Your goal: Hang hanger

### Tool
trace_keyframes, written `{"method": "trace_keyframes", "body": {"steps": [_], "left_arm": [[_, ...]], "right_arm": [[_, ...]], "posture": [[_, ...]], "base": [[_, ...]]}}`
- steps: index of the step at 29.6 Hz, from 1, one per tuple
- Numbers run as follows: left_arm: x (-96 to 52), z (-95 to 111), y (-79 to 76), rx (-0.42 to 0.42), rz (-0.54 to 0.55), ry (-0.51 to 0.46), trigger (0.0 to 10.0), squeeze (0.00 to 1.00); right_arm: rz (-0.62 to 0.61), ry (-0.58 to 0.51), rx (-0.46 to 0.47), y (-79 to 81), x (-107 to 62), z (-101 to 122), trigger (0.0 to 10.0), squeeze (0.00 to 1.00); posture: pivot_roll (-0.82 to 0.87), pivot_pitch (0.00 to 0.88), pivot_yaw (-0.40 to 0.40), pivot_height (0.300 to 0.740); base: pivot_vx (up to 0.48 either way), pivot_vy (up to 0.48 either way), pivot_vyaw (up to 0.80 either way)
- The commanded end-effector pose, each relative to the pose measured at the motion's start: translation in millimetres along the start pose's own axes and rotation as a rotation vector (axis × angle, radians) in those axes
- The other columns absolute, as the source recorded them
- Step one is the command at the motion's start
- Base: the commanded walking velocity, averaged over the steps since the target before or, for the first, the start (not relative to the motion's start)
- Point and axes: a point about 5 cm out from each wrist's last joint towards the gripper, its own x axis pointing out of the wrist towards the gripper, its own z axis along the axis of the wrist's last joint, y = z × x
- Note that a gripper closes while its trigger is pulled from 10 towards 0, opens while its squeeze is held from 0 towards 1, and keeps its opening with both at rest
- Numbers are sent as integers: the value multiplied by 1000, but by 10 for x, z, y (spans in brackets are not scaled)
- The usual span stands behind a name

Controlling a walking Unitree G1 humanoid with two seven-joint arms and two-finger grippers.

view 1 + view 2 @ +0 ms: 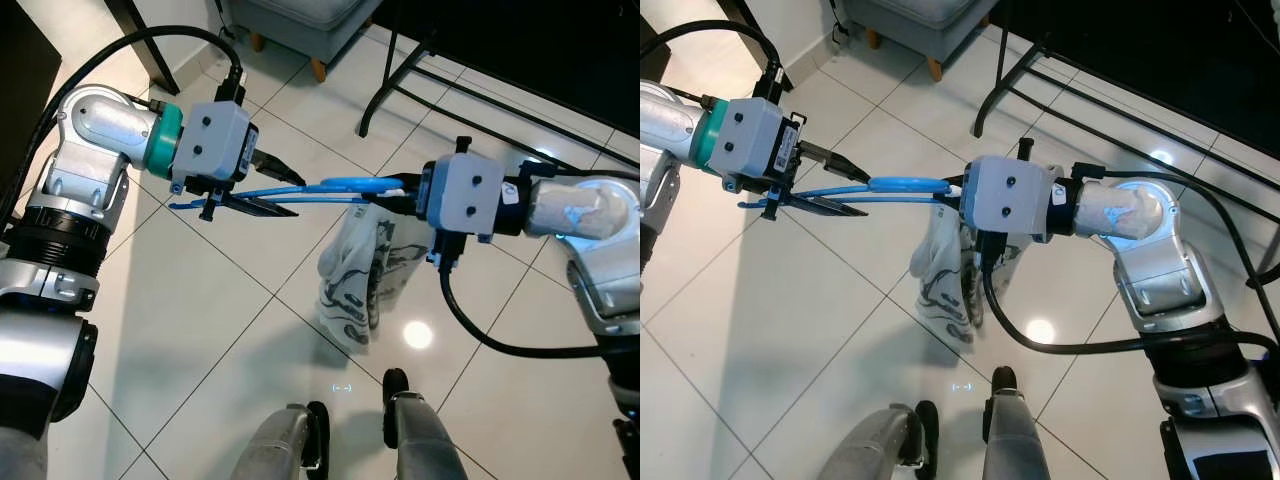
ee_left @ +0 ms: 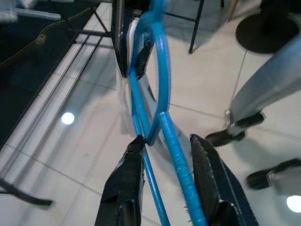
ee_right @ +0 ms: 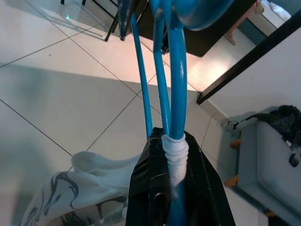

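hanger (image 1: 300,190) between both grippers, white garment (image 1: 360,275) partly hidden

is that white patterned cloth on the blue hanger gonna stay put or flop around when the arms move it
The white cloth hangs limp in folds below the blue hanger, so it likely sways. It looks thin and probably light. It is bunched near the right tool and may slide along the hanger.
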Motion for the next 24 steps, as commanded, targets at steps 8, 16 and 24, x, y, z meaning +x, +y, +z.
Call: {"method": "trace_keyframes", "body": {"steps": [8,16,24], "left_arm": [[-17,93,122,-32,41,-53,10000,0],[185,219,46,181,-90,10,10000,1000],[149,316,119,214,-68,-9,10000,0]], "right_arm": [[1,-22,-62,-19,18,54,0,0],[6,-30,-70,-26,55,42,0,0],[0,-34,-65,-13,61,34,0,0]], "posture": [[-113,193,182,737],[-110,191,184,737],[-106,192,191,737]], "base": [[0,0,0],[0,0,0],[0,0,0]]}}
